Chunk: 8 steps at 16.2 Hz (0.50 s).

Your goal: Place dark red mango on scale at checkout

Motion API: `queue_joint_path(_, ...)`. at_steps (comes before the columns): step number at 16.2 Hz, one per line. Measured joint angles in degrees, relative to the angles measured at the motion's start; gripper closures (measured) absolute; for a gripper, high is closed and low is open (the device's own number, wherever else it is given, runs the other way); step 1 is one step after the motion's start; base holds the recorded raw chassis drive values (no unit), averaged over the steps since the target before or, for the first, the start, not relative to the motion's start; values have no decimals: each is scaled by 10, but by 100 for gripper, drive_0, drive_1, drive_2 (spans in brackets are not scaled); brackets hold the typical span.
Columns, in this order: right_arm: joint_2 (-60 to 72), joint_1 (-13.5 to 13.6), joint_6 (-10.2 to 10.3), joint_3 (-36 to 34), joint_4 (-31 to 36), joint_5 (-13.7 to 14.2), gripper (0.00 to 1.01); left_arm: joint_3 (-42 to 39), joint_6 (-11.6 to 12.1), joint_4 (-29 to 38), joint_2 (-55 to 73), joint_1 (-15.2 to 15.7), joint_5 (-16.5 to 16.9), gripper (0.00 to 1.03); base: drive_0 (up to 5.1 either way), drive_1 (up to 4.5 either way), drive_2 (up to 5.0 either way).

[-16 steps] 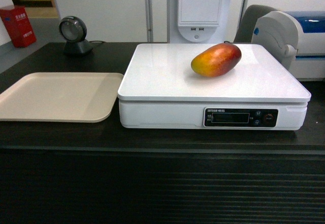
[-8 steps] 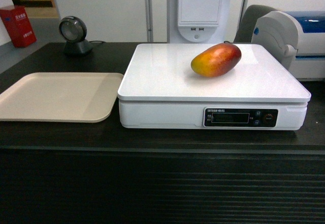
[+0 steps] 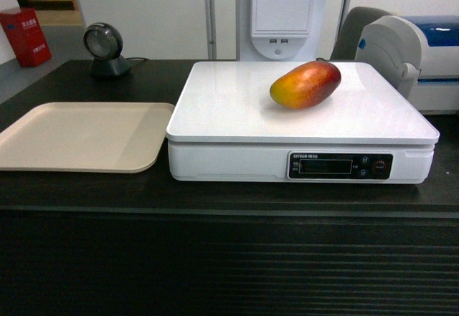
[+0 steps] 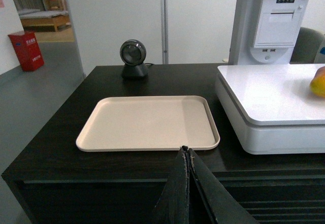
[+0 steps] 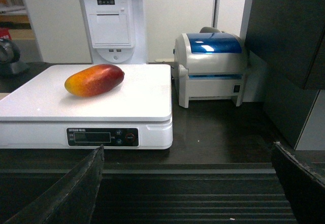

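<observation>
Nothing has shifted since the earlier head pictures: the dark red mango [image 3: 305, 84] lies in the same spot on its side on the flat white top of the scale [image 3: 237, 108], toward the back of that top, its redder end pointing away and its orange-yellow end toward the scale's front. The scale stands on the black counter of the checkout [image 3: 215, 259], its dark display panel [image 3: 340, 166] facing forward above the slatted front. Just left of the scale, almost touching its side, lies a flat beige tray [image 3: 79, 135]; behind the tray, well apart from the scale, stands a small round barcode scanner [image 3: 103, 49]. Behind the scale rises a white receipt-printer stand [image 3: 281, 11], and to the scale's right sits a white label printer with a blue lid [image 5: 210, 69]. Neither arm stands between the mango and anything else. The left gripper [image 4: 187, 155] shows at the bottom of its wrist view, jaws pressed together with nothing between them, in front of the tray. The right gripper [image 5: 188, 158] has its jaws spread wide and empty, in front of the scale's right front corner.
</observation>
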Motion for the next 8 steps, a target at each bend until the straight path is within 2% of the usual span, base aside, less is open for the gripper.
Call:
queue_joint_path(5, 0, 0, 0, 0, 0, 0, 3, 0, 0, -41, -42, 0, 0, 101, 0, 0, 0)
queue_joint_path(6, 0, 0, 0, 0, 0, 0, 3, 2, 0, -80, -68, 0, -1, 101, 0, 0, 0)
queue_joint_path(7, 0, 0, 0, 0, 0, 0, 3, 0, 0, -149, -120, 0, 0, 101, 0, 0, 0)
queue_joint_path(8, 0, 0, 0, 0, 0, 0, 3, 1, 0, -134, -137, 0, 1, 101, 0, 0, 0)
